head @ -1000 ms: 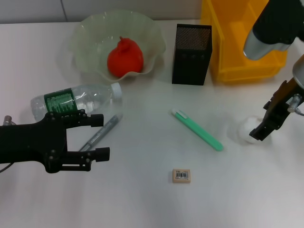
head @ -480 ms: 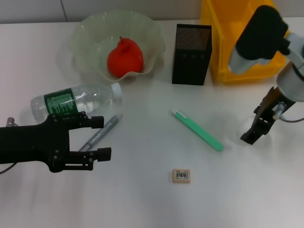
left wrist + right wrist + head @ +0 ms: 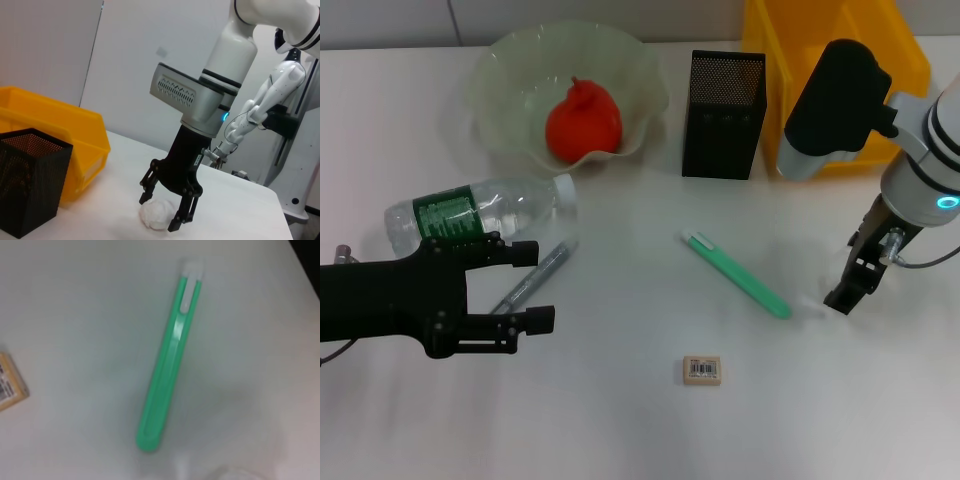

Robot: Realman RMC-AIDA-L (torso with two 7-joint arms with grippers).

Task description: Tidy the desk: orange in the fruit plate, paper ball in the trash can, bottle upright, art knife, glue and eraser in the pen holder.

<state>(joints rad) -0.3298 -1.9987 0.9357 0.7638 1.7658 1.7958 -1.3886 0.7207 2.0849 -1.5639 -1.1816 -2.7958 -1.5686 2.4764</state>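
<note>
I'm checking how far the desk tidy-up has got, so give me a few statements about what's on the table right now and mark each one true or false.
1. The orange sits in the fruit plate. True.
2. The bottle stands upright. False: it lies on its side near the left hand.
3. The art knife is in the pen holder. False: it lies flat on the table.
4. The right hand straddles the paper ball on the table, fingers open. True.
5. The eraser is inside the trash can. False: it lies on the table nearer the robot than the knife.
6. The glue lies beside the bottle. True.
</note>
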